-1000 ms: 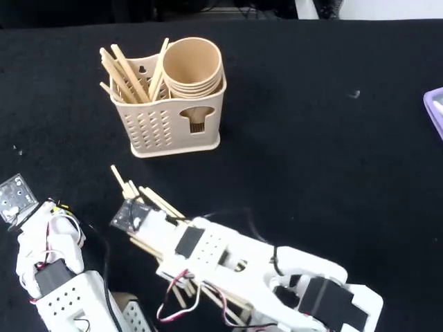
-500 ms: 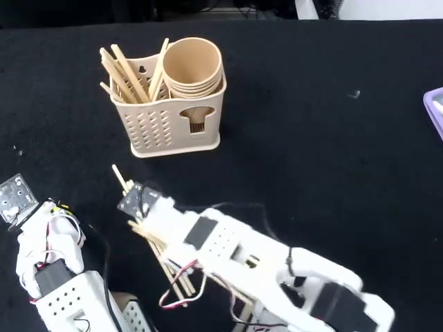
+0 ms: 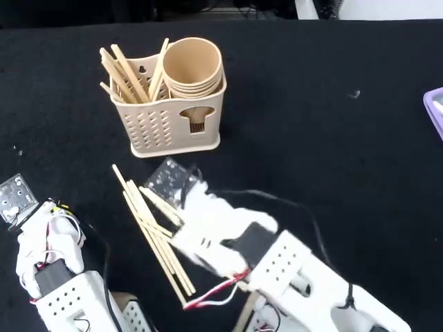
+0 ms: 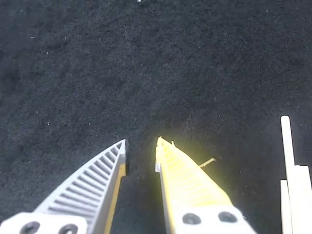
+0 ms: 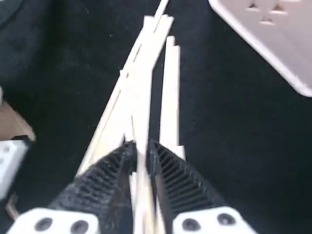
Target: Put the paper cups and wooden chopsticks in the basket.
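The beige basket (image 3: 172,119) stands at the table's far left-centre and holds a stack of paper cups (image 3: 194,68) and several wooden chopsticks (image 3: 123,72). A loose bundle of chopsticks (image 3: 154,232) lies on the black cloth in front of it. My right gripper (image 3: 170,185) sits at the bundle's near-basket end. Its black fingers (image 5: 141,145) are shut on a chopstick (image 5: 146,92) of the bundle. My left gripper (image 3: 16,198) rests at the near left. Its fingers (image 4: 140,142) stand a small gap apart over bare cloth, beside some chopstick ends (image 4: 288,161).
A purple object (image 3: 435,111) pokes in at the table's right edge. A brown cardboard-like piece (image 3: 129,301) lies near the left arm's base. The basket's pale edge (image 5: 273,34) is close ahead of the right gripper.
The right arm rose toward the basket, uncovering the chopsticks on the cloth. The left arm kept still.
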